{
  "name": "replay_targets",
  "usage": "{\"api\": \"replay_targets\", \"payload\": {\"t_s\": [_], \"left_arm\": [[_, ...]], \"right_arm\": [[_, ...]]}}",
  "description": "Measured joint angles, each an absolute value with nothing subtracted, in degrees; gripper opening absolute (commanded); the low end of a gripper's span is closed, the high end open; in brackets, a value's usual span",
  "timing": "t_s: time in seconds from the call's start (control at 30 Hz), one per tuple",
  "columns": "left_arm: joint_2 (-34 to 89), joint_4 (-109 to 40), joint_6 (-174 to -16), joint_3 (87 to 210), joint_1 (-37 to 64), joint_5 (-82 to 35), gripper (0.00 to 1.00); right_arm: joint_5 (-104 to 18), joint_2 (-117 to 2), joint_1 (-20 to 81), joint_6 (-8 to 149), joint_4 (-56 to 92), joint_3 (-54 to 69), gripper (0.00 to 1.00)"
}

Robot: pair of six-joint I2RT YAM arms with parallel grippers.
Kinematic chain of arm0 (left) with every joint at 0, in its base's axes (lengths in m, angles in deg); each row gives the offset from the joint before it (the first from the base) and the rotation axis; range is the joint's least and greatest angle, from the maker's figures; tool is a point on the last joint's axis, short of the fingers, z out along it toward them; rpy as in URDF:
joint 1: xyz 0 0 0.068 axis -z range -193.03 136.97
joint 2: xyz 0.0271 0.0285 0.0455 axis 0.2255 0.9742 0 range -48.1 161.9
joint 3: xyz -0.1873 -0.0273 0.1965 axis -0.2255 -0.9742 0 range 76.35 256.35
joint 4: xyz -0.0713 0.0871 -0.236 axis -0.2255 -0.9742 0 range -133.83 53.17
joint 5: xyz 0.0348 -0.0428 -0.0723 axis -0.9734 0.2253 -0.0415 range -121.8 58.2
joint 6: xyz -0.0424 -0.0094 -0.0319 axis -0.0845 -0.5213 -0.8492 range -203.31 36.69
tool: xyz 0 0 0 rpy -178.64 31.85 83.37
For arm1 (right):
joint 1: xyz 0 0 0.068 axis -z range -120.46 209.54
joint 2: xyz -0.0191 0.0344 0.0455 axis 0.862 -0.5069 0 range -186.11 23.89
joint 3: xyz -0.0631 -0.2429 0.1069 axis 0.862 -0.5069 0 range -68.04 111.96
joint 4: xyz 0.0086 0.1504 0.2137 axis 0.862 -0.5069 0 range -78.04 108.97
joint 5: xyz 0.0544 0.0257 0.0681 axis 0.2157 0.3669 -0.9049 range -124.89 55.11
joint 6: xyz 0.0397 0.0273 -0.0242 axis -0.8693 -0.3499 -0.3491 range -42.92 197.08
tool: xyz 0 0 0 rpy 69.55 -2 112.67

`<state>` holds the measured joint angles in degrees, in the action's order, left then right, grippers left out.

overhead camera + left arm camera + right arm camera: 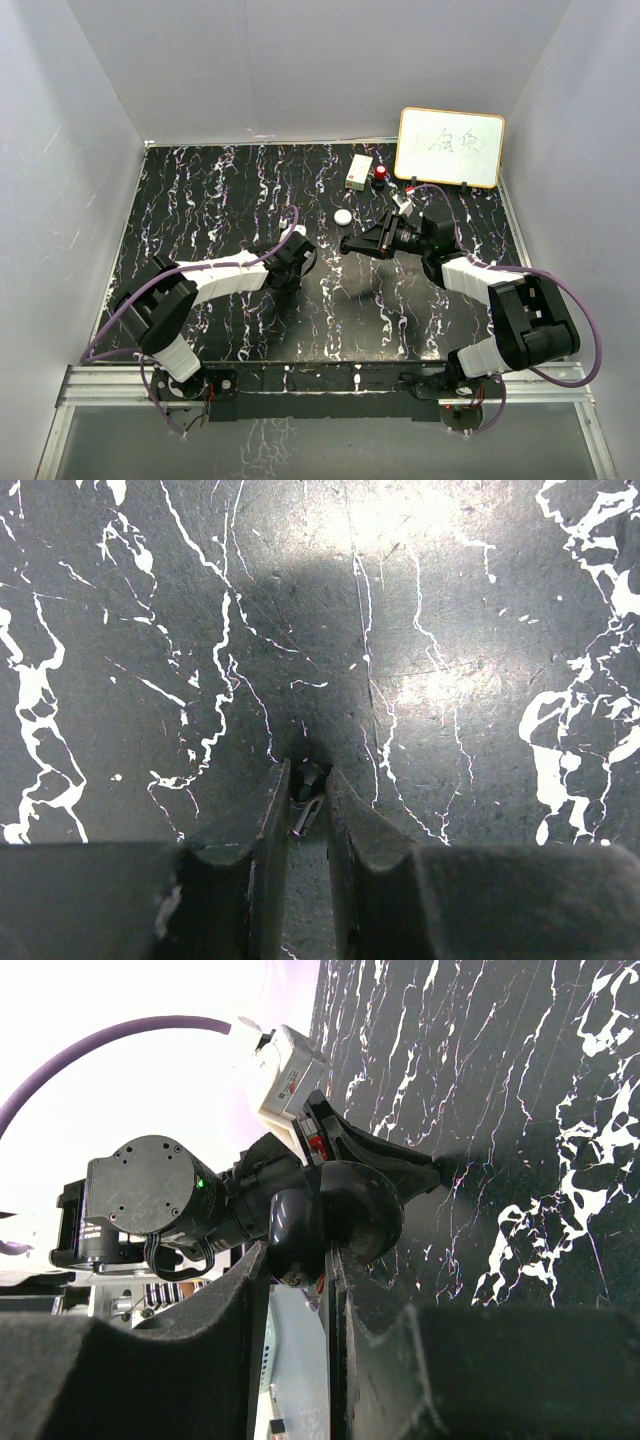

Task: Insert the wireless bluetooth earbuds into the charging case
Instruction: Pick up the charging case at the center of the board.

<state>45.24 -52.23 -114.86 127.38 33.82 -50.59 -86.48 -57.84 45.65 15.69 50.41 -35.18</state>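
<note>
Now, start close to you. Your left fingers (270, 830) are narrow and pinch one tiny black earbud (306, 798), with the tips right down at the bench (480, 630). I cannot see the other earbud anywhere.

A bit farther out, your right fingers (235, 1330) are squeezed on the dark round case (355, 1210), near the left tips. I cannot tell if its lid is open wide enough.

Farther back sit a white puck (343, 216), then a white box (358, 172), and a board (450, 147) at the far edge. Leave them alone.

Here is what I think could go wrong. The earbud is small and smooth, and only a little of it is held. It may twist or pop out when you lift. If it turns, the stem will not line up with its hole, and it will jam on the rim. Push hard then, and the case may slip in the right fingers. The two sets of fingers are close, so they may bump. Go slow and lift straight up first.
</note>
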Motion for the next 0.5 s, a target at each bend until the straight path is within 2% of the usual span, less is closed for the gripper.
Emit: {"api": "replay_targets", "payload": {"t_s": [0.5], "left_arm": [[44.47, -52.91, -113.13, 129.52, 33.80, -51.37, 0.01]], "right_arm": [[-86.48, -57.84, 45.67, 15.67, 50.43, -35.18, 0.00]]}}
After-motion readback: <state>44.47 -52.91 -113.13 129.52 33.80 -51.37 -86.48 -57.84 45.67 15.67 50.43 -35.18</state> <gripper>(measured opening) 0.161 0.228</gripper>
